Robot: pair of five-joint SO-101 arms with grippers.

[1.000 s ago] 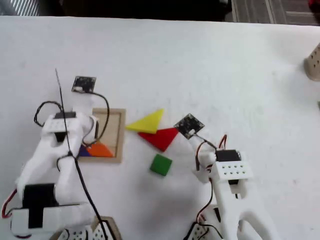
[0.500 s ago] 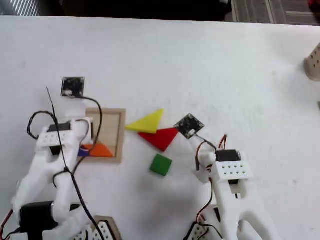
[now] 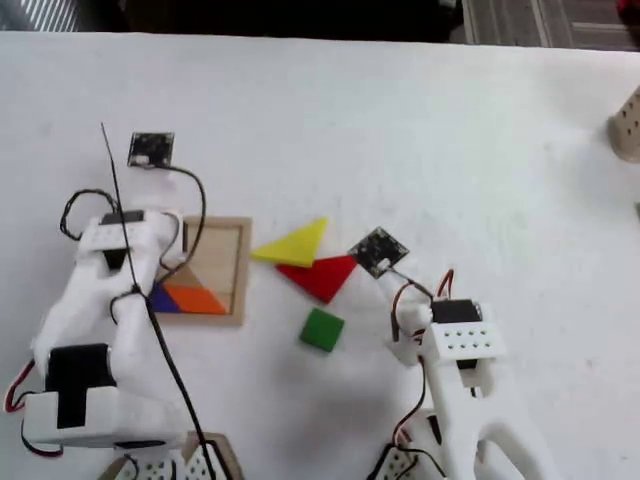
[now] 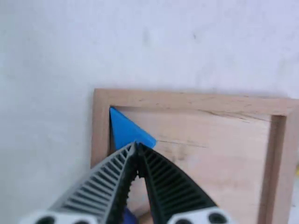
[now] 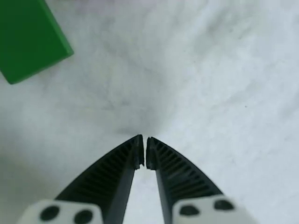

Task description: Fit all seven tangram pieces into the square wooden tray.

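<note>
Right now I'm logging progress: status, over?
Left gripper shut over blue piece in tray. Right gripper shut, empty. Green square, yellow triangle, red triangle outside.

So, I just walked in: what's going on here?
The left arm has its shut jaws over a blue piece in a corner of the wooden tray; an orange piece lies in there too. The yellow piece, red piece and green block lie on the table. The right arm sits by the green block, jaws shut.

Tray (image 3: 245, 270) w/ blue (image 4: 126, 130), orange (image 3: 197, 298) pcs; yellow (image 3: 295, 243), red (image 3: 322, 277), green (image 3: 322, 329) outside.
</note>
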